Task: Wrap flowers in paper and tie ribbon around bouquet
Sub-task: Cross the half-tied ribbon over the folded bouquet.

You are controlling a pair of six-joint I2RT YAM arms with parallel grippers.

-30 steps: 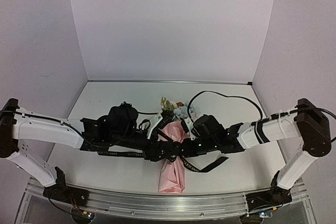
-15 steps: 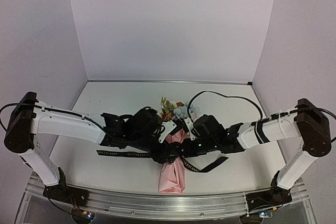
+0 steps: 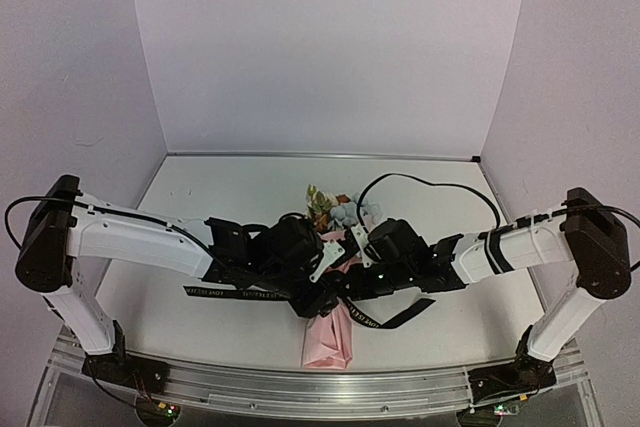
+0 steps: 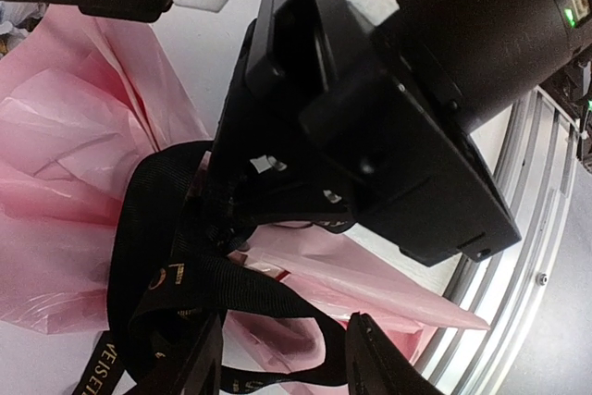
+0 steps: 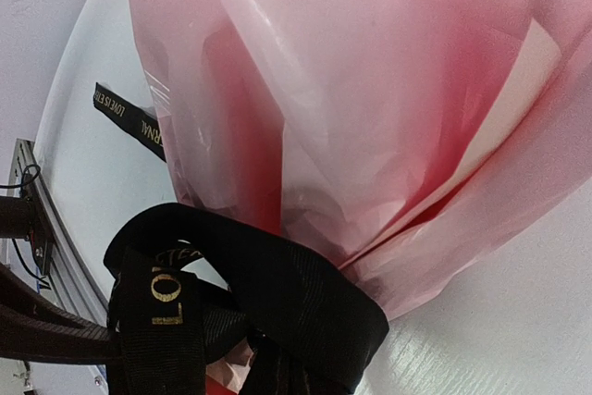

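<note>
Right now I'm pinching the ribbon (image 4: 157,284) in the closed right gripper (image 4: 220,215) at the waist of the bouquet (image 3: 330,342), across its near-to-far axis. The left gripper (image 4: 282,367), jaws partly apart and empty, is straddling the loose loop just beside that waist, nearer.

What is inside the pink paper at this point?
Flowers poke out of the paper's far, wide end: pale blue, cream and orange-brown blooms. Their stems are covered by the paper, and the ribbon loops around its narrow part.
</note>
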